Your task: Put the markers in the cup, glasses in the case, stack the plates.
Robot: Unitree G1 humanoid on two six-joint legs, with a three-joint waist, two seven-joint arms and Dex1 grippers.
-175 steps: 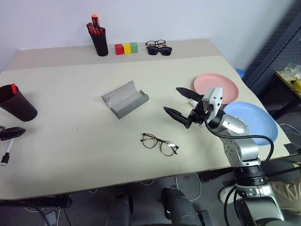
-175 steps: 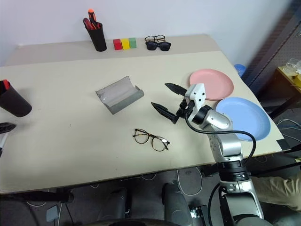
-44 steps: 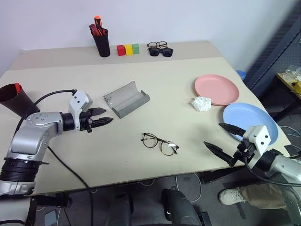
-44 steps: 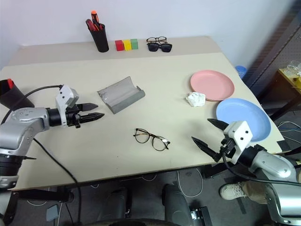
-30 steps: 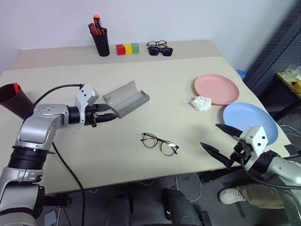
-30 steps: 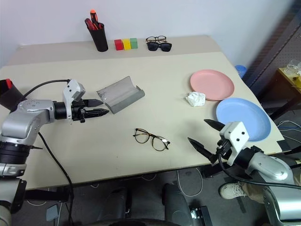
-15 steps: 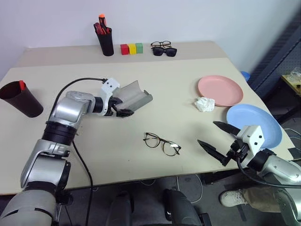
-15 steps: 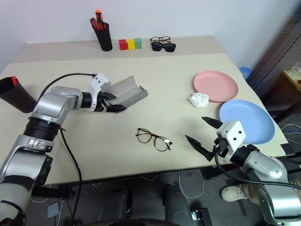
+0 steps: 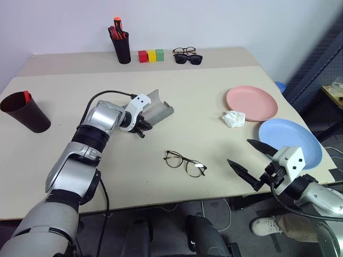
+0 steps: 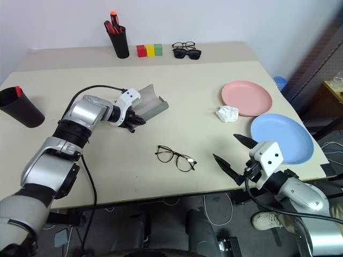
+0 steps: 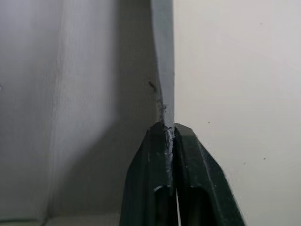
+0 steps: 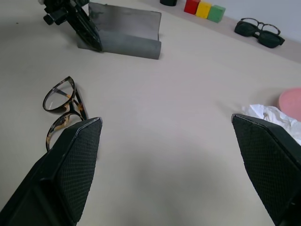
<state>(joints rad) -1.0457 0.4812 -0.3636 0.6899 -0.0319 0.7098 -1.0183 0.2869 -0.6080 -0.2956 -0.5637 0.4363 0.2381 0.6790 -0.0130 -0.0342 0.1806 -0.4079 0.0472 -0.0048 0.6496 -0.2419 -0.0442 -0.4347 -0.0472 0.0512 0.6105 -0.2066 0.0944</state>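
Fingers of the left gripper (image 11: 168, 136) are pinched together on the thin front wall of the grey case (image 9: 153, 108), which lies open in the middle of the tabletop (image 9: 64, 96), toward its left half. The right gripper (image 9: 252, 163) hangs at the near right corner with its two black fingers (image 12: 70, 169) spread wide and holding nothing. The glasses (image 9: 185, 163) lie near the tabletop's near edge between the two grippers, apart from both.

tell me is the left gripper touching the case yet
Touching. The left wrist view shows the left gripper shut on the thin edge of the grey case, fingers pinching its wall.
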